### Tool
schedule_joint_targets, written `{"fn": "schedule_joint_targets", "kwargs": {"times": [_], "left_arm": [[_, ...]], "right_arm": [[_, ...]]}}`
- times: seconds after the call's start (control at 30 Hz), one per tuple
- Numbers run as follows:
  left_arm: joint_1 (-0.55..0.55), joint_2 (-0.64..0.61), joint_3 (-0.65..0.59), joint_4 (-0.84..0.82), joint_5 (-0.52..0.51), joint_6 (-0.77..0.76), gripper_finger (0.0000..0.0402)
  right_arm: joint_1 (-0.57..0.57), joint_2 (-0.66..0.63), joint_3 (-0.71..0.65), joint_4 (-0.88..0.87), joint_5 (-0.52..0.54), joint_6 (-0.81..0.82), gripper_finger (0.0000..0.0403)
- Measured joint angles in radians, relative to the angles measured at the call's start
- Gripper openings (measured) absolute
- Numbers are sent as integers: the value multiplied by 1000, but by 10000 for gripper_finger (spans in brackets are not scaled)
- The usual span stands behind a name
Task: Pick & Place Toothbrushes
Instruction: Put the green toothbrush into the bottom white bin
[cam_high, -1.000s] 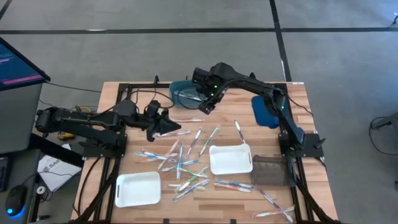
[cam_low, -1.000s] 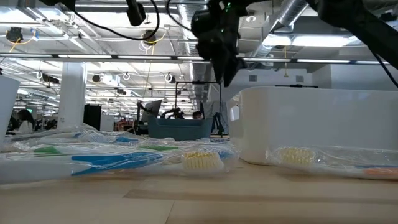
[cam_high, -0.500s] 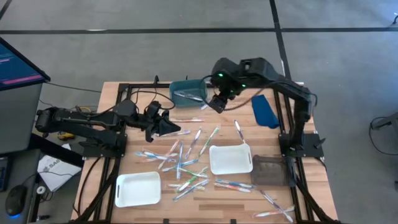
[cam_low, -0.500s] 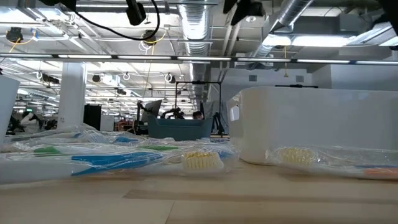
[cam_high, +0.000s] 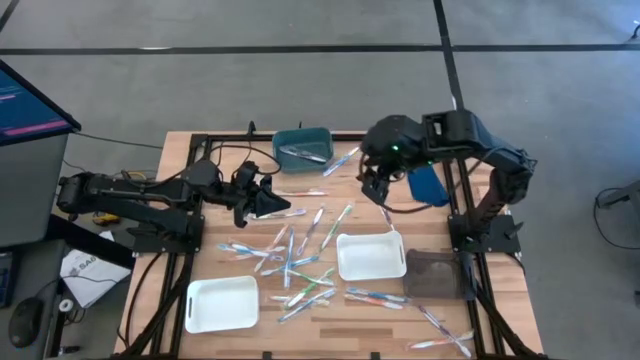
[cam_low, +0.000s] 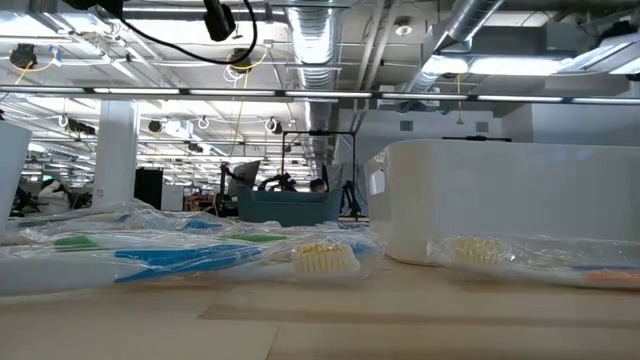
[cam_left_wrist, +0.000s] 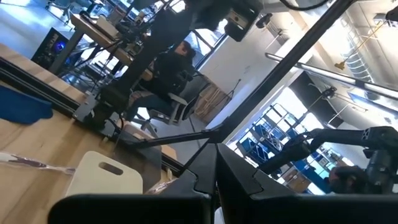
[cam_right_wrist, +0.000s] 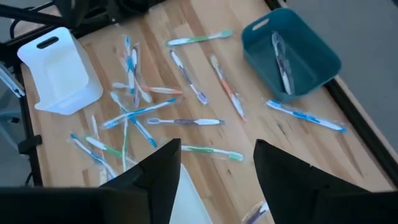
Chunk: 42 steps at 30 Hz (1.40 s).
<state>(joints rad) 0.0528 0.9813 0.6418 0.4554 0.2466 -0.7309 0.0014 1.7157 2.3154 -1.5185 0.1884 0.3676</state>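
toothbrushes (cam_high: 292, 258) lie scattered over the middle of the counter (cam_high: 180, 150), thin plastic sticks in clear crinkled wrappers, with white, green, blue and pink handles and small bristle heads. the counter is pale wooden planks with a visible grain, framed by black metal rails. largest on it are three rectangular trays: a white one (cam_high: 222, 304) with rounded corners near the front left, a second white tray (cam_high: 370, 256) right of the pile, and a teal tray (cam_high: 303, 149) at the back with a couple of brushes inside. a dark smoky bin (cam_high: 434, 274) stands just beside the second white tray, and a blue cloth-like piece (cam_high: 428, 182) lies toward the back right.

the right claw (cam_high: 374, 187) hangs above the counter between the teal tray and the second white tray, its two dark fingers (cam_right_wrist: 283, 171) spread apart and holding nothing. one blue brush (cam_high: 342, 161) lies just beside the teal tray, outside it. the left claw (cam_high: 272, 203) is held high above the left edge of the pile, fingers pressed together, with no brush visibly held.

in the low view a wrapped brush head (cam_low: 324, 259) lies in front of a white tray wall (cam_low: 520, 200).
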Motion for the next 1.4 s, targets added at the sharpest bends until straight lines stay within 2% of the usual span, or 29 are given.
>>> {"fn": "schedule_joint_targets", "kwargs": {"times": [0.23,0.37,0.53,0.7,0.97,1.17,1.27,1.4], "left_arm": [[0,10,-1,-8,-30,-8,4],[-2,28,1,-2,-47,-8,4],[-41,58,34,-13,-57,14,3],[-63,134,131,-81,-138,39,3],[-65,272,355,-491,-223,149,2],[-31,321,417,-865,-287,156,2],[15,320,417,-1096,-363,100,2],[99,309,417,-1384,-509,-141,2]], "right_arm": [[54,-26,-3,-52,36,17,192],[94,-90,-69,-39,92,19,192],[122,-223,-241,18,134,19,196],[122,-408,-493,204,127,19,195],[123,-673,-909,655,55,58,192],[151,-727,-1082,987,45,112,196],[163,-715,-1112,1089,44,132,196],[209,-673,-1113,1163,45,183,192]]}}
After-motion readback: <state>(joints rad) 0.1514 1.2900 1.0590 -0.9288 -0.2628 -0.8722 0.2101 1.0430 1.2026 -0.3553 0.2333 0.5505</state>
